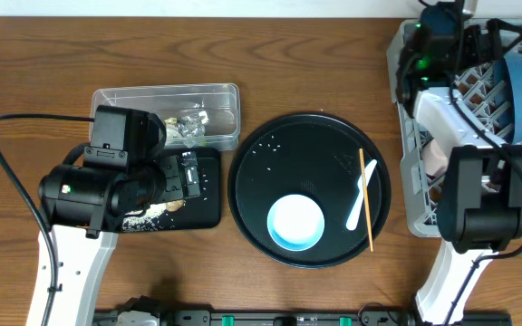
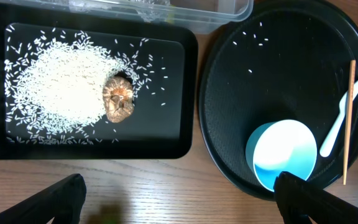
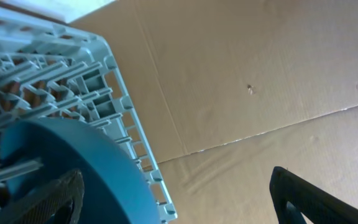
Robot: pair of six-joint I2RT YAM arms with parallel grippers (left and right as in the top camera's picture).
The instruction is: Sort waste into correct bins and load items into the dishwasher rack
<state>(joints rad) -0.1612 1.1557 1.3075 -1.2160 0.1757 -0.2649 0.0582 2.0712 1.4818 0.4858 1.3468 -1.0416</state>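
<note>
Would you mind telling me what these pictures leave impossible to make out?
Overhead: the left arm covers most of the black tray.
Overhead: the right arm hides much of the rack and the pinkish cup.
Left wrist: the top edge cuts off the clear tub.

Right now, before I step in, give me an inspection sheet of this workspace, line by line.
Surface: brown wooden table.
Job's things: rice and brown lump on black rectangular tray; wrappers in clear tub; light blue bowl, spoon, chopstick on round tray; dark blue plate upright in rack.
Clutter: nothing seen.
Pincers: left pincer open, empty; right pincer open beside the plate.
Cables: black cable looping at the table's left.
Surroundings: cardboard beyond the rack.
</note>
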